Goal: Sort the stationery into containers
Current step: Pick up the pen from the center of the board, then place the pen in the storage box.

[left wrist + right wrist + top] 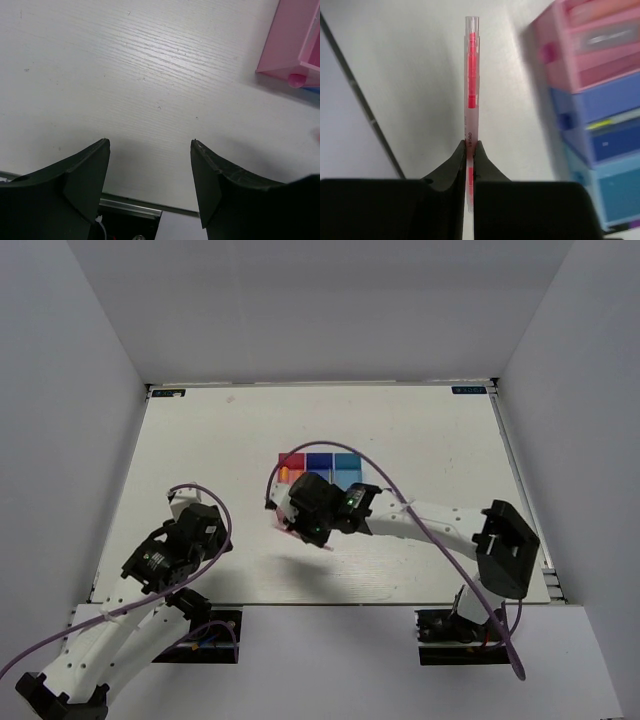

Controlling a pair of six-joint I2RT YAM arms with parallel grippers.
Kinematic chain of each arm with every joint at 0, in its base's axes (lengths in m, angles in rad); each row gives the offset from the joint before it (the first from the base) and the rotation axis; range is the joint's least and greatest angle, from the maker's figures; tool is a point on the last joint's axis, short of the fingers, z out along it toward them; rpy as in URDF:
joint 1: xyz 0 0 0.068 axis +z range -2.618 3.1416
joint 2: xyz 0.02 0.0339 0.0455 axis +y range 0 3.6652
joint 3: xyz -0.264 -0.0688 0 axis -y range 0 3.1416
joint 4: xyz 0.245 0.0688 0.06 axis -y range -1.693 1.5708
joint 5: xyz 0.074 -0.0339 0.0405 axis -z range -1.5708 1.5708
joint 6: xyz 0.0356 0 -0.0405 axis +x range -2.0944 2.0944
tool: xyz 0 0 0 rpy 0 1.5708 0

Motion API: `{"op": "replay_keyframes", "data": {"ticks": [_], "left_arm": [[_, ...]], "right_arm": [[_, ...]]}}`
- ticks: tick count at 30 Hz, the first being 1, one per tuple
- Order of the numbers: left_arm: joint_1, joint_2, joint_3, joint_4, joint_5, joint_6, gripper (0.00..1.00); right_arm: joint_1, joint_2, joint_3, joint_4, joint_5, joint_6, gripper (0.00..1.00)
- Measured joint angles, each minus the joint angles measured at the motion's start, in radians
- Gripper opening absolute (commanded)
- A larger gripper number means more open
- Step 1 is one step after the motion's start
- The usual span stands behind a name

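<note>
My right gripper (471,145) is shut on a thin pink-red pen (471,75), which sticks straight out past the fingertips above the table. In the top view the gripper (288,522) hangs just in front of the pink-red bin (291,461), with the pen's tip (277,526) showing. The dark blue bin (319,462) and light blue bin (347,462) join it in a row. The right wrist view shows the pink-red bin (590,50), the dark blue bin (607,125) with a yellow piece (598,124) inside, and the light blue bin (615,195). My left gripper (150,142) is open and empty.
An orange piece (284,474) shows in the pink-red bin. A corner of that bin (290,40) with a round pink end (296,79) shows in the left wrist view. My left gripper (212,525) hangs above the table's front left, near the front edge.
</note>
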Motion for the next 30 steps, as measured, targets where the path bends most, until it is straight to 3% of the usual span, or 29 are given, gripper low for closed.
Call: {"op": "replay_keyframes", "data": {"ticks": [7,15,22,27,30], "left_arm": [[0.000,0.010,0.000,0.008,0.011,-0.007,0.76],[0.000,0.019,-0.002,0.013,0.015,-0.011,0.76],[0.001,0.019,-0.004,0.015,0.018,-0.012,0.76],[0.001,0.019,-0.004,0.014,0.018,-0.012,0.76],[0.001,0.019,-0.004,0.014,0.018,-0.012,0.76]], "right_arm": [[-0.088,-0.064,0.085,0.040,0.169,0.045,0.00],[-0.227,0.013,0.171,0.073,0.347,0.209,0.00],[-0.294,0.182,0.325,0.037,0.321,0.392,0.00],[-0.314,0.259,0.338,0.014,0.277,0.472,0.00],[-0.319,0.278,0.338,-0.004,0.267,0.490,0.12]]}}
